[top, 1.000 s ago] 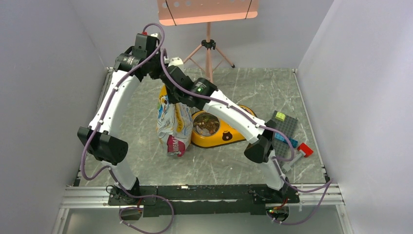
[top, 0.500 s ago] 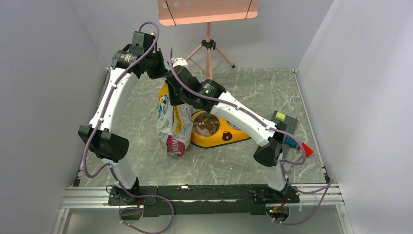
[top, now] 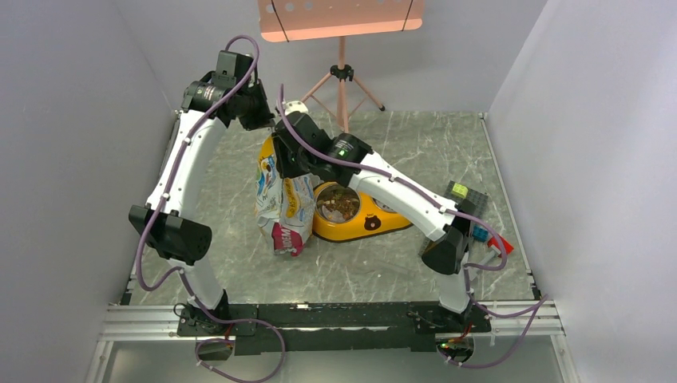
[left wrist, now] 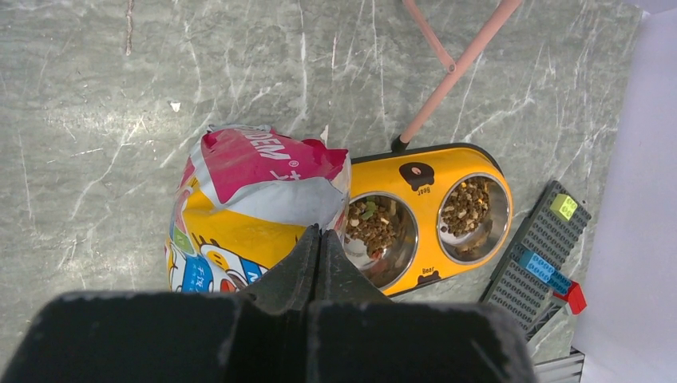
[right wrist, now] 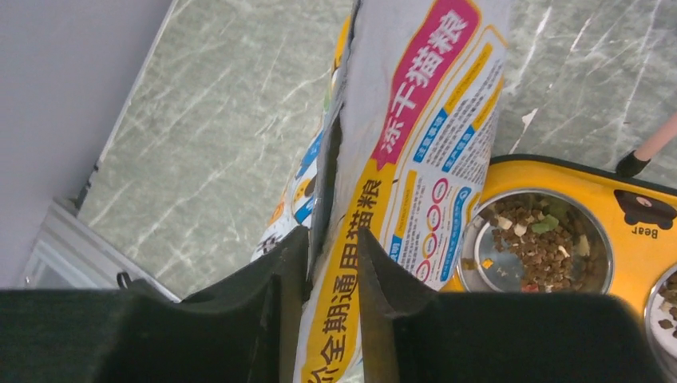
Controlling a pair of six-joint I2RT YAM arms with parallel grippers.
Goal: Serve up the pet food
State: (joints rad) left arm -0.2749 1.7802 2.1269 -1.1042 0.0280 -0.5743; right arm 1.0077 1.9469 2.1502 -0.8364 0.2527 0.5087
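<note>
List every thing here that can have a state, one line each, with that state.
bag: upright, standing on the table, its top edge between the right gripper's fingers, magenta band lowest.
right gripper: slightly open around the bag's top edge, closing.
left gripper: shut, holding nothing, above the bag.
bowl nearer the bag: partly filled with kibble.
bowl farther from the bag: also holds kibble.

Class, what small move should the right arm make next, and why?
Probably close the right gripper on the bag's edge: the right gripper is still slightly open around it, both bowls already hold kibble, and the left gripper is shut above the bag.
</note>
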